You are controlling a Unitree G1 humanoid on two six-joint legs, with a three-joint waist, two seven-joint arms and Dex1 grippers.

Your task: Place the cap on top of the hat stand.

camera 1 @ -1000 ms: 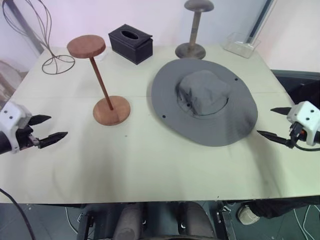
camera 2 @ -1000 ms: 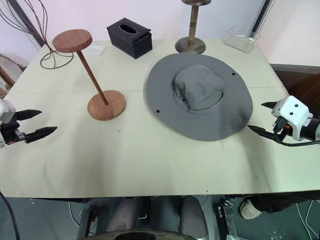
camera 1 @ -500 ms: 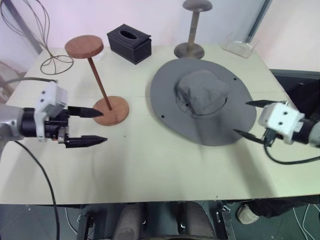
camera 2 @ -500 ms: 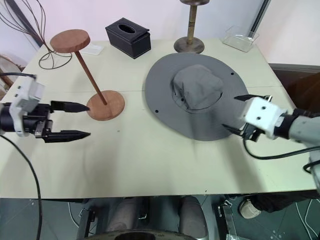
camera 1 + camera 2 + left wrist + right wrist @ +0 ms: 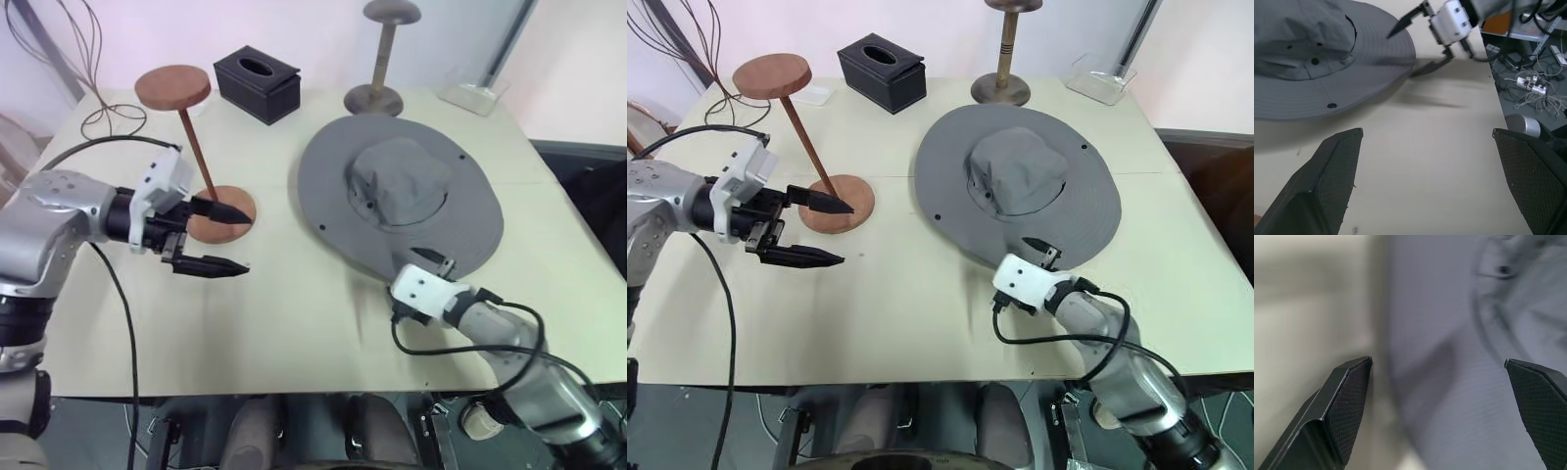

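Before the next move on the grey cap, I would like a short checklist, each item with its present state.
1. Right end effector open at the brim's near edge: ok.
2. Brim sits between its fingers: cannot tell.
3. Left end effector open and holding nothing: ok.
4. Cap lies flat on the table, not yet lifted: ok.
5. Hat stand upright, top disc bare: ok.
6. Left end effector apart from the hat stand's base: ok, though one finger overlaps it in the eye views.
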